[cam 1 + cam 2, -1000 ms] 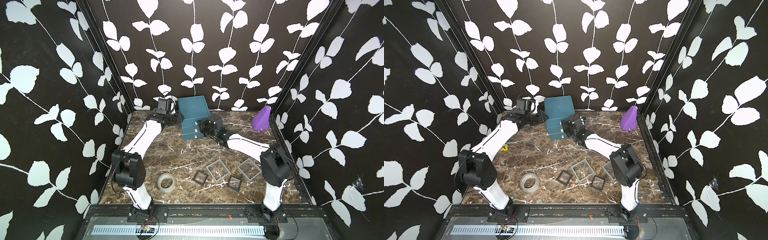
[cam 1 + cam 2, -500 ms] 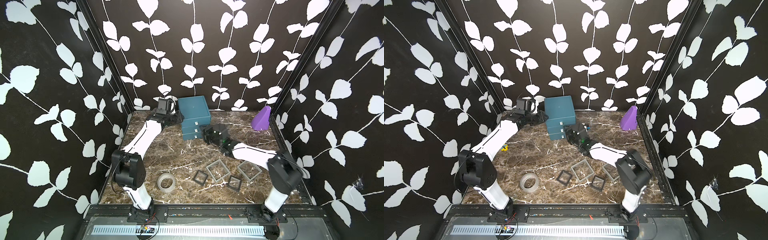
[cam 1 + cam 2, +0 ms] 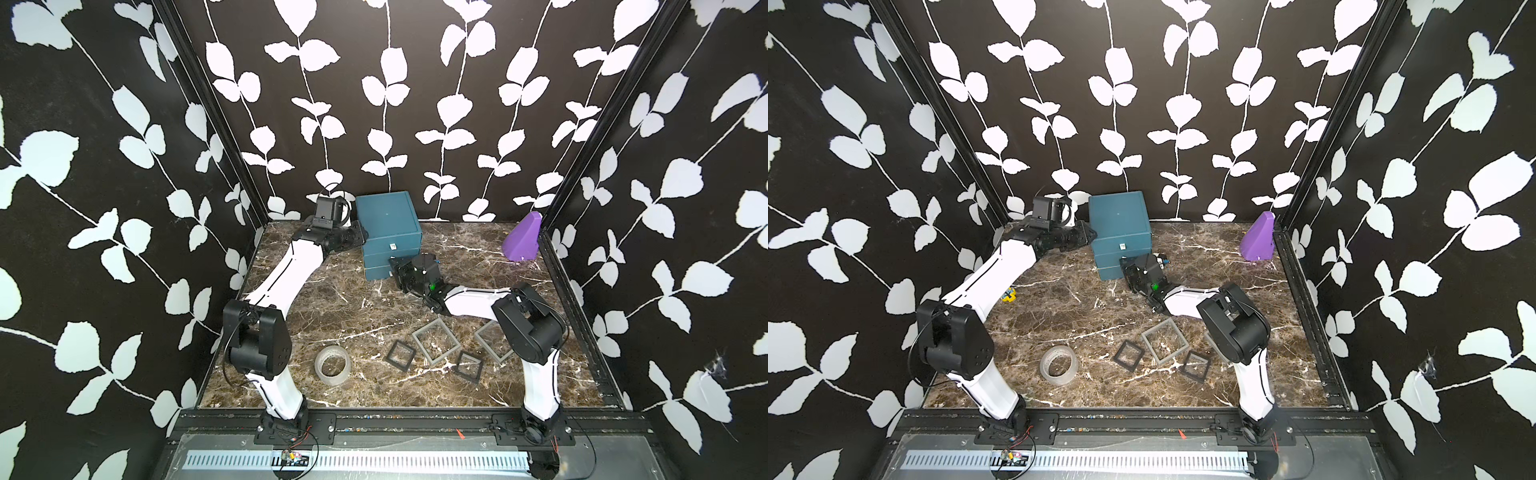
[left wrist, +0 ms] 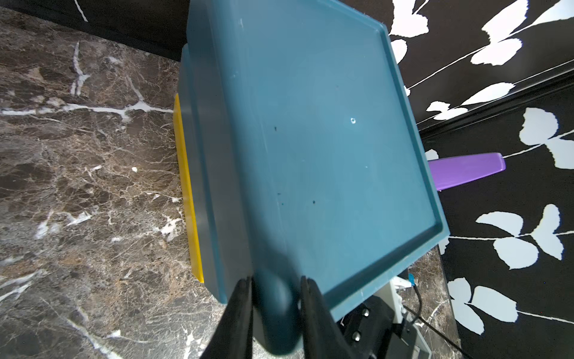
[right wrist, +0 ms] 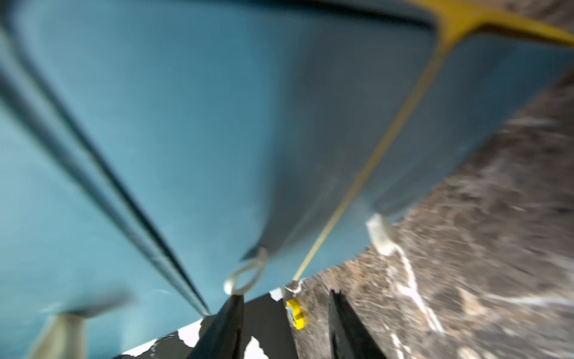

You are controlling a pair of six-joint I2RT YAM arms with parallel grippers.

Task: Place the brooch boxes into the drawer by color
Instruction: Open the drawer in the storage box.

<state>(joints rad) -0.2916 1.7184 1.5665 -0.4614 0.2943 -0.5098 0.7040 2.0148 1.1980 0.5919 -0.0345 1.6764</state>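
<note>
The left end effector [image 4: 276, 281] is pressed together on a rounded corner of the drawer chest [image 3: 388, 220], its fingers [image 4: 242, 307] straddling the teal edge. The right end effector [image 5: 285, 295] is spread with nothing between its jaws. It is nosed up to the lower front of the chest, near a white pull tab [image 5: 245, 276]. That wrist view is smeared, so I cannot tell whether it touches the tab.

The chest stands at the back of the worktop [image 3: 332, 299], and no drawer is visibly pulled out in the top views. Two black brooch boxes [image 3: 401, 355] and two grey brooch boxes [image 3: 436, 341] lie flat near the front, well apart from the chest. One of the grey ones is partly hidden behind the right arm. No yellow boxes show.

The boxes look light, thin and stiff. Lying flat on smooth stone, they will probably skid, so a pinch across one frame rail seems safer than pressing on the clear centre. The chest also looks light enough to slide when a tab is tugged, so bracing its corner makes sense.

Compared with a second ago, the right end effector sits lower on the chest's front and its elbow has swung to the left. The left arm and the boxes are where they were.
</note>
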